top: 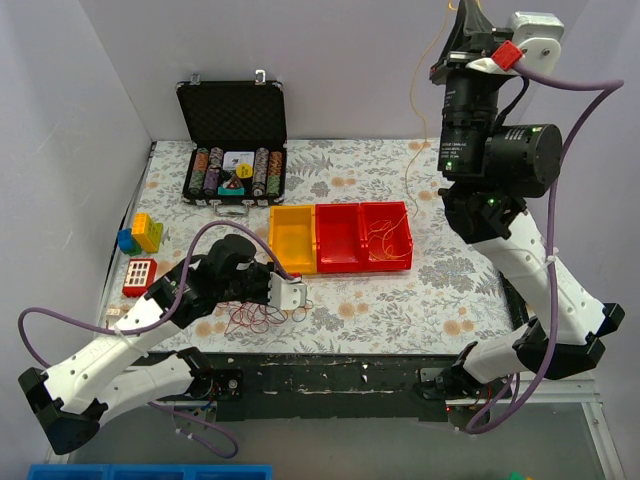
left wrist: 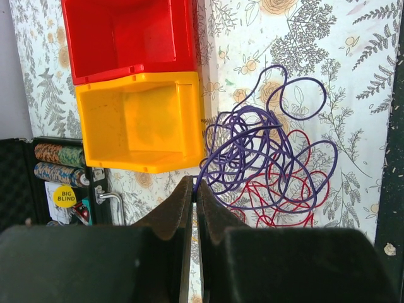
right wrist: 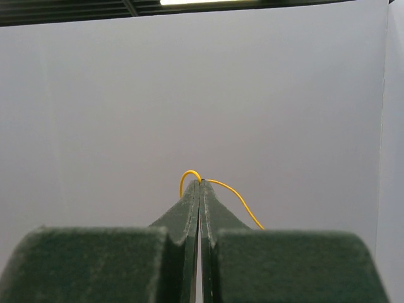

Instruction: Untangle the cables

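White walls close the worktop [top: 420,300] on its left, back and right, and a black rail [top: 330,365] runs along the near edge. Floral cloth stretches between that rail and the row of bins. The cables [left wrist: 252,158], a loose knot of purple and red loops, lie on the cloth near the front edge, just ahead of the left claw [left wrist: 194,184]. That claw is low and closed, with a purple strand [left wrist: 203,165] running into its tips. The yellow bin [top: 292,238] sits just beside the tangle, on its far side, and two red bins [top: 338,235] continue the row. Thin orange loops [top: 388,240] lie in the rightmost one. The right claw [right wrist: 200,184] is raised high against the back wall, well apart from the tangle. It is pinched shut on a yellow cable [right wrist: 189,172] that trails down toward the worktop. An open poker chip case [top: 233,140] stands at the back left, and toy blocks [top: 140,234] sit by the left wall.
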Action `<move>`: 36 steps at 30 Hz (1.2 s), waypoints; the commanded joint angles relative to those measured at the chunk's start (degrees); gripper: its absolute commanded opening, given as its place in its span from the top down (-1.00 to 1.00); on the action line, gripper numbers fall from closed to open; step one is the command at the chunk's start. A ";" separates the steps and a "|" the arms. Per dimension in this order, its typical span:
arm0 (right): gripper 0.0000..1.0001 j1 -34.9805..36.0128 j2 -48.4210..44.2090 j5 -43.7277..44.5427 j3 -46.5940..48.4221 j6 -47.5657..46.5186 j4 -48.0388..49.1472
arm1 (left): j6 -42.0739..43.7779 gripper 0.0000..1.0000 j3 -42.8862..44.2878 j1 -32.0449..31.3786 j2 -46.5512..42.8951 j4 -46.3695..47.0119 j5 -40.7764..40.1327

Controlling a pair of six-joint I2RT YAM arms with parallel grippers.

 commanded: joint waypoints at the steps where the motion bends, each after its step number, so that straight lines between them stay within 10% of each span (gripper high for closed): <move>1: 0.97 -2.19 0.74 -2.21 4.13 3.05 1.87 | 0.30 0.96 -0.24 0.27 -1.46 0.48 -0.10; 26: 0.97 -8.97 -7.51 2.53 -23.10 16.49 0.29 | 0.21 0.95 -0.94 0.27 -2.43 0.13 0.17; 36: 0.97 -10.55 -16.12 1.92 -39.27 37.13 -12.36 | 1.00 0.96 -0.85 0.27 -1.73 0.48 -0.45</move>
